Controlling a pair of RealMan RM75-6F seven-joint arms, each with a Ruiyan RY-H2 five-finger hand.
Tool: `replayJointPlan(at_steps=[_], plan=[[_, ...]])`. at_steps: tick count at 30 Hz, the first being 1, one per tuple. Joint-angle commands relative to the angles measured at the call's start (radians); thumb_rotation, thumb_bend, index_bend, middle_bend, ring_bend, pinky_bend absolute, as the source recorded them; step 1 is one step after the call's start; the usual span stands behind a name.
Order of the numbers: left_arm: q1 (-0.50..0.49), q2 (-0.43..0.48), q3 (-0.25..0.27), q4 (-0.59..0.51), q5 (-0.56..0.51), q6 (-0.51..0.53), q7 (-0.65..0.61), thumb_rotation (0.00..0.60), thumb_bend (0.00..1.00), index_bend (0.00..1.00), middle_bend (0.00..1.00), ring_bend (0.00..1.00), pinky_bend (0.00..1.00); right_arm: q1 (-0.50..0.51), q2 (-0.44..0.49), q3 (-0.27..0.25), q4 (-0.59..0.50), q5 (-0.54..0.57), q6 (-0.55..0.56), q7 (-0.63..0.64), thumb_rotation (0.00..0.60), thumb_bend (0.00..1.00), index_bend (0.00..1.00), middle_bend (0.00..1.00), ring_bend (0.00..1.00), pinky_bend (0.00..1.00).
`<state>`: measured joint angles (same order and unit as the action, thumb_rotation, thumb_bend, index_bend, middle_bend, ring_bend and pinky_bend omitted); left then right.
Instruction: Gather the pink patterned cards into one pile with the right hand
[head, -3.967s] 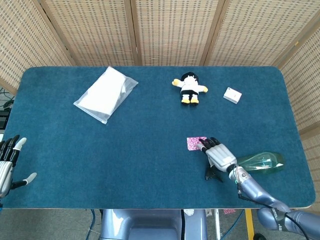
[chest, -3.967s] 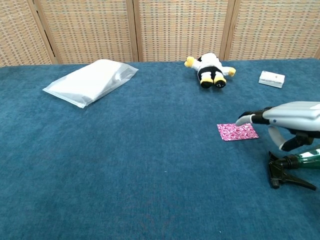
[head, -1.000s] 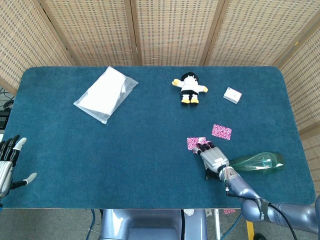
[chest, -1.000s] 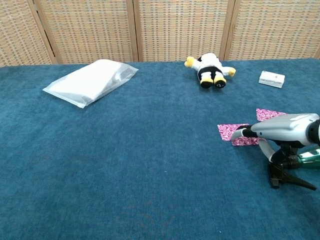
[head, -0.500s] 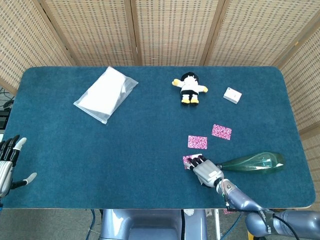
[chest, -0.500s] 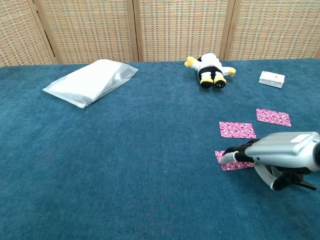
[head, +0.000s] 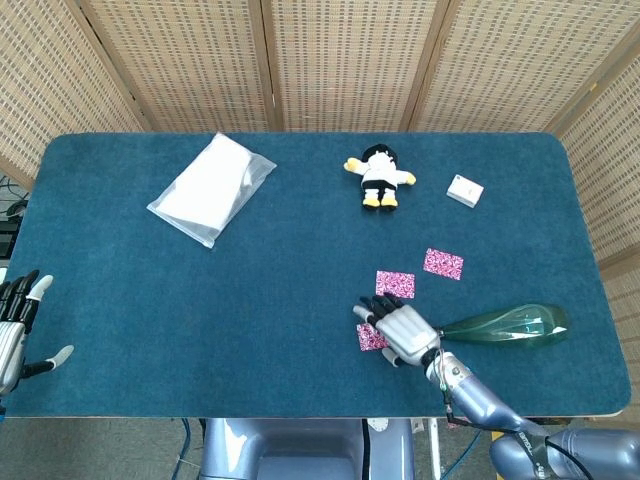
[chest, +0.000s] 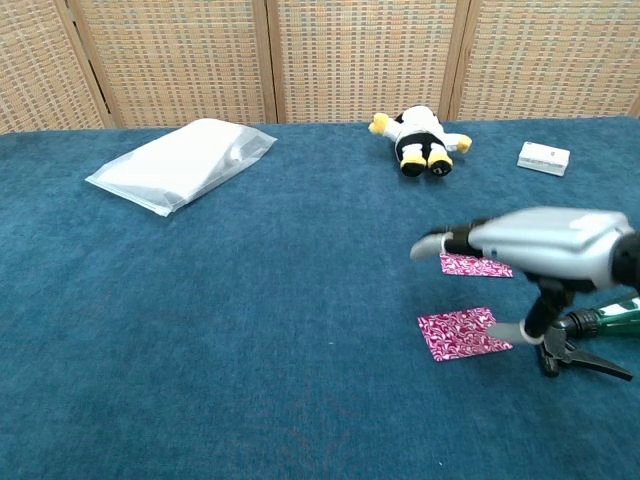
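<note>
Currently, my right robot hand (chest: 545, 245) hovers open, fingers spread, over one card (chest: 463, 334); two more cards (head: 395, 284) (head: 443, 264) just beyond; left robot hand (head: 15, 325) open.

Right hand (chest: 545, 250) raised open above near pink card (chest: 463, 333), another card (chest: 475, 265) behind

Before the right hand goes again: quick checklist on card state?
1. Cards in one pile: not ok. Three lie apart: near card, middle card, far card.
2. Right hand free of cards: ok, raised over the near card in the chest view.
3. Spray bottle clear of the hand's path: not ok, it lies close beside the wrist.
4. Left hand out of the way: ok, at the table's edge.
</note>
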<state>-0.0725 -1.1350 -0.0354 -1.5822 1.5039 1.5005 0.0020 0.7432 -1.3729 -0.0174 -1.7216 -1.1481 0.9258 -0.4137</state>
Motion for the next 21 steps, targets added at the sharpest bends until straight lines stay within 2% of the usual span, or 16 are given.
replayJointPlan(at_steps=[1,9,21], plan=[[0.000,0.000,0.000,0.000,0.000,0.000,0.000,0.600,0.00,0.00,0.00,0.00,0.00,-0.035,-0.067,0.063,0.112,-0.002,0.078,0.035,0.600,0.26,0.14,0.00,0.00,0.00],[0.000,0.001,0.000,-0.001,0.001,-0.001,-0.003,0.600,0.00,0.00,0.00,0.00,0.00,-0.016,-0.120,0.130,0.192,0.179,0.044,-0.031,0.600,0.25,0.25,0.00,0.00,0.00],[-0.001,0.002,0.000,-0.002,-0.001,-0.003,-0.004,0.600,0.00,0.00,0.00,0.00,0.00,0.044,-0.158,0.189,0.249,0.390,-0.010,-0.113,0.600,0.26,0.27,0.00,0.00,0.00]])
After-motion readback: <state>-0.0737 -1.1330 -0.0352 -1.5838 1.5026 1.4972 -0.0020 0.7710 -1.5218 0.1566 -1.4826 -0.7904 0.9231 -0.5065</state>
